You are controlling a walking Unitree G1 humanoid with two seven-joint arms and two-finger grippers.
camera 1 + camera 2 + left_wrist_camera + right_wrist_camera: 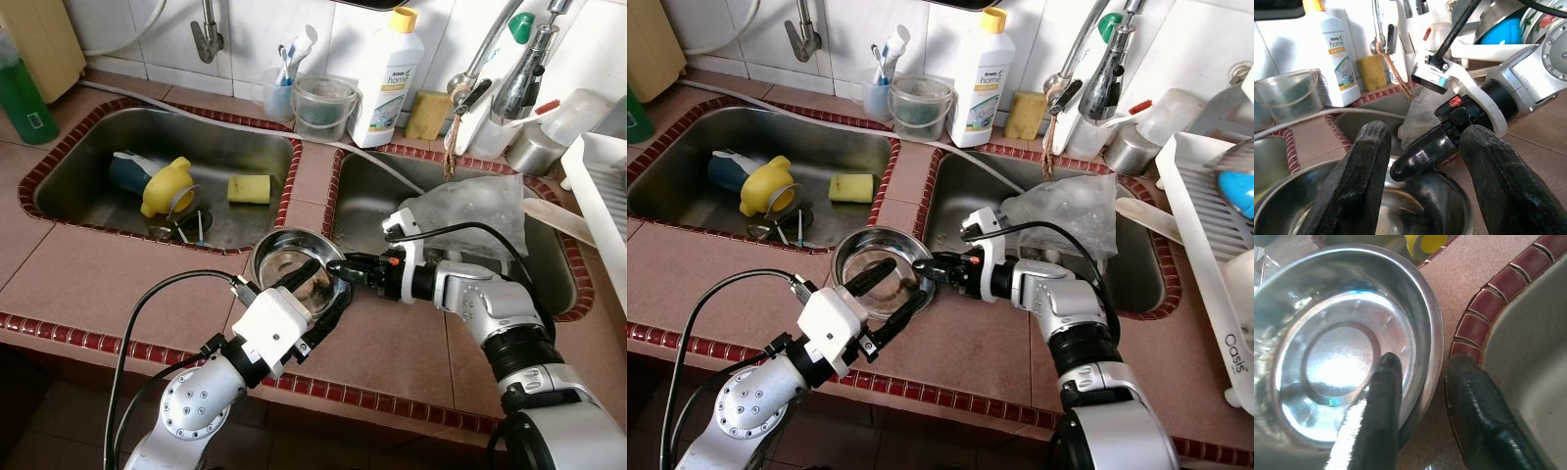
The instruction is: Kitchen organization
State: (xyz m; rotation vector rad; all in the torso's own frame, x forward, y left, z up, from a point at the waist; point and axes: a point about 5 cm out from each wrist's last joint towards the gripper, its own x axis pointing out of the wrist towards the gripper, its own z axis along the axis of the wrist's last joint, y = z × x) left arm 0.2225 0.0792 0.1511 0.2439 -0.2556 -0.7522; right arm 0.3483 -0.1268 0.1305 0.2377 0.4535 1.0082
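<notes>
Tiled kitchen counter (pixel 108 279) w/ two steel sinks; a shiny steel bowl (pixel 291 262) sits on the strip between them, near the counter's front edge. Right gripper (pixel 340 269) straddles the bowl's right rim, one finger inside, one outside, not yet pinched tight. Left gripper (pixel 318 304) spreads wide at the bowl's near side, fingers apart, holding nothing. Bowl looks light, rigid, thin-walled, prob. slick and wet; best hold is a firm rim pinch, kept level.
</notes>
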